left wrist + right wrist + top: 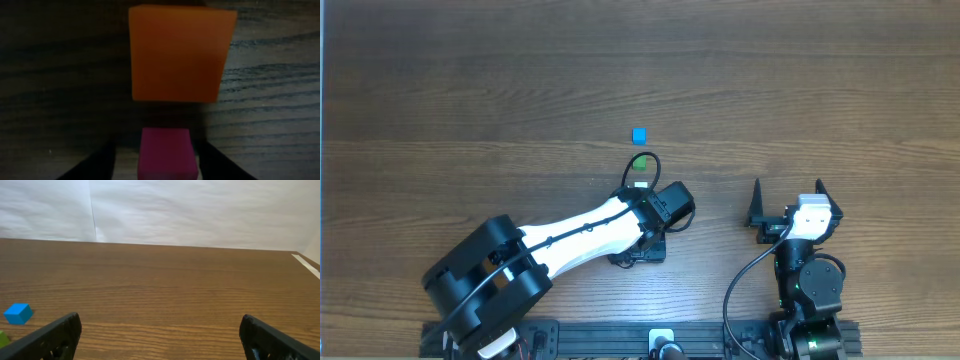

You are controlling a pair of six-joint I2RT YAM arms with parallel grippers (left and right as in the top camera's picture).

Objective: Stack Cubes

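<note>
Magenta cube (166, 152) sat within the left gripper (156, 146), clamped or not I couldn't tell, near the orange cube (177, 52). Likely light, rigid: pinch opposite flat faces. Right gripper (160, 340) gaped empty.

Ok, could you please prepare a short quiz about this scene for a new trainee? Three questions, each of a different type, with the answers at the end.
1. Short answer: which two cubes does the left wrist view show close up?
2. Multiple choice: in the top view, where does the blue cube lie relative to the green cube? A. farther from the arm bases; B. nearer to the arm bases; C. stacked on it.
3. True or false: the right gripper is shut on a cube.

Key: 1. the orange cube and the magenta cube; 2. A; 3. false, it is open and empty.
</note>
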